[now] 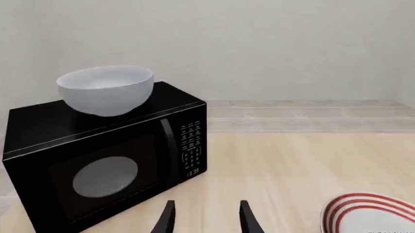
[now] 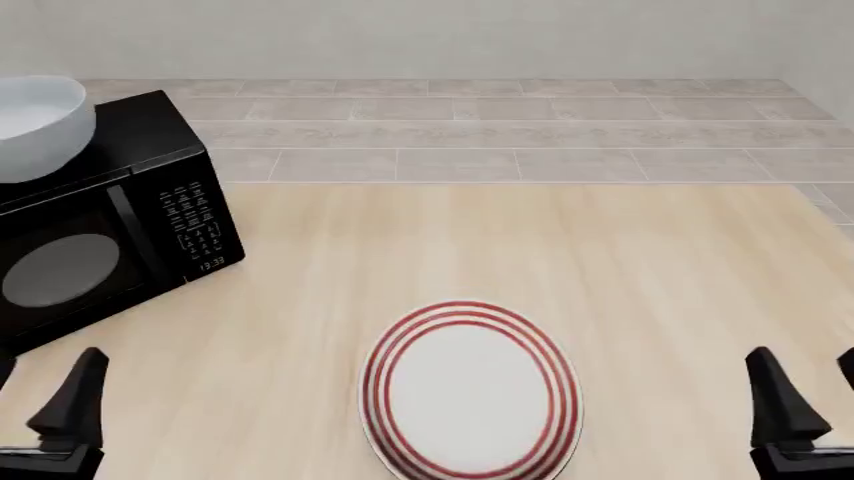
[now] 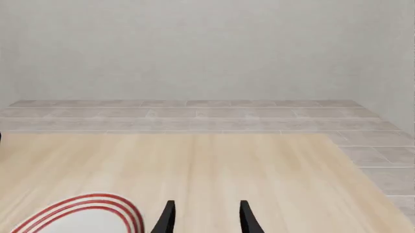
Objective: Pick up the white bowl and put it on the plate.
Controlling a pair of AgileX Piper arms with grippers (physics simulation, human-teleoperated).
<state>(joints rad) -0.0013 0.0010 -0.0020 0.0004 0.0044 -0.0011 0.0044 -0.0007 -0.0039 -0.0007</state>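
In the left wrist view, the white bowl (image 1: 106, 90) sat on top of the black microwave (image 1: 107, 158), near the front edge of its roof and well above the tabletop (image 1: 292, 170). That perch looked like the main hazard: a nudge against the rim during the approach could push the bowl off the roof, and its smooth glossy wall could slip out of a shallow pinch. The left gripper (image 1: 206, 218) was spread apart and empty, pointing forward low over the wood with the oven ahead and to one side.

In the front view, the plate (image 2: 473, 392) lay near the middle of the tabletop's near edge, between the two grippers, and the bowl stood at the far left on the oven. Carrying the bowl down from that height, a tilted release might set it off-centre or rattle the plate. Only one finger of the left gripper (image 2: 34, 425) showed fully there.

In the right wrist view, the right gripper (image 3: 206, 218) hung low, likewise parted and empty, level and facing the far edge, the plate just beside it.
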